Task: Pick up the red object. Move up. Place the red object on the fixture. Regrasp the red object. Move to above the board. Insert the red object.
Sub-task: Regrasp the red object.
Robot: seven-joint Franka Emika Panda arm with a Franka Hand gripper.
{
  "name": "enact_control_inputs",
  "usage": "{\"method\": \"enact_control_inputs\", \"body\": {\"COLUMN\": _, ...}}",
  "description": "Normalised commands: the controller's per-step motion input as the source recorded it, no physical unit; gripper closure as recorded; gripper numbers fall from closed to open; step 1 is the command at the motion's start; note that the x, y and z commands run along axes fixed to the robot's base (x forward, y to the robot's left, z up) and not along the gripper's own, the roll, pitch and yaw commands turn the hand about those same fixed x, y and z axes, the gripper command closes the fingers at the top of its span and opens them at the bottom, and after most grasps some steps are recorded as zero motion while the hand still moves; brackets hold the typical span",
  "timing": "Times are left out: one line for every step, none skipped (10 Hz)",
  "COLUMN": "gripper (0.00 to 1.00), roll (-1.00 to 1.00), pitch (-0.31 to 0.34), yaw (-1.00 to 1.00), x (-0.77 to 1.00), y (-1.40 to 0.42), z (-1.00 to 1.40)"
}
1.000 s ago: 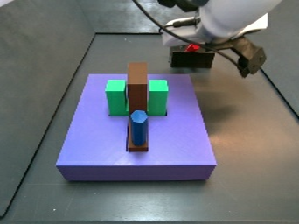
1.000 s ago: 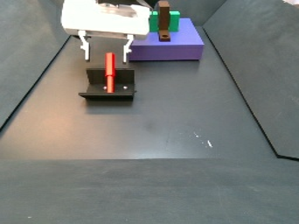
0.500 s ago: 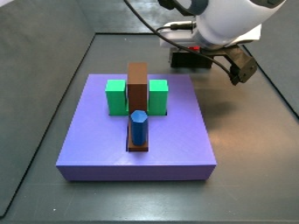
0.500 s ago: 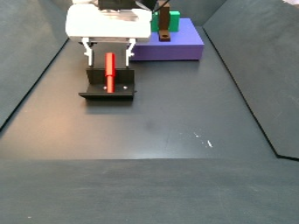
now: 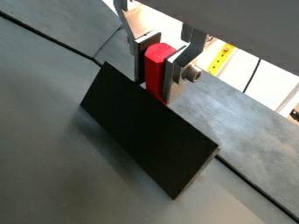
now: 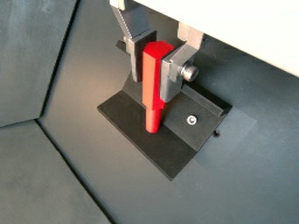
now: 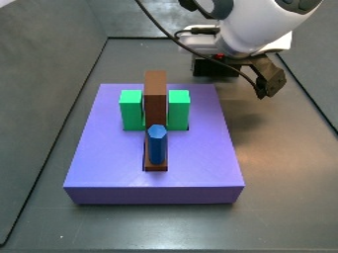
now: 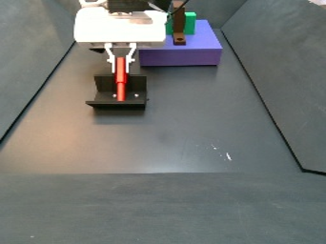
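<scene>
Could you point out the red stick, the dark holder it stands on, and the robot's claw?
red object point(image 6: 155, 87), a wrist view, mid-shaft.
fixture point(image 6: 140, 140), a wrist view, bare base plate.
gripper point(image 6: 158, 63), a wrist view, between the silver fingers flanking the red object's top.

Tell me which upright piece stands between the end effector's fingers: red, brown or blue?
The red object, leaning on the fixture, sits inside the end effector. The brown bar and blue cylinder stand on the board.
</scene>
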Motion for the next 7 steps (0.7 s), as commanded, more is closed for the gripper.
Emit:
{"method": "enact_control_inputs", "body": {"gripper": 1.0, "roll": 0.0, "pitch": 0.0, "yaw": 0.0, "x": 0.0, "y": 0.0, "z": 0.0}}
{"method": "enact_control_inputs", "body": {"gripper": 1.0, "roll": 0.0, "pitch": 0.0, "yaw": 0.0, "x": 0.0, "y": 0.0, "z": 0.0}}
{"method": "enact_control_inputs", "body": {"gripper": 1.0, "roll": 0.0, "pitch": 0.0, "yaw": 0.0, "x": 0.0, "y": 0.0, "z": 0.0}}
{"method": "enact_control_inputs", "body": {"gripper": 1.0, "roll": 0.0, "pitch": 0.0, "yaw": 0.0, "x": 0.0, "y": 0.0, "z": 0.0}}
{"method": "enact_control_inputs", "body": {"gripper": 1.0, "roll": 0.0, "pitch": 0.0, "yaw": 0.0, "x": 0.0, "y": 0.0, "z": 0.0}}
{"method": "enact_control_inputs", "body": {"gripper": 1.0, "roll": 0.0, "pitch": 0.0, "yaw": 0.0, "x": 0.0, "y": 0.0, "z": 0.0}}
{"method": "enact_control_inputs", "body": {"gripper": 1.0, "roll": 0.0, "pitch": 0.0, "yaw": 0.0, "x": 0.0, "y": 0.0, "z": 0.0}}
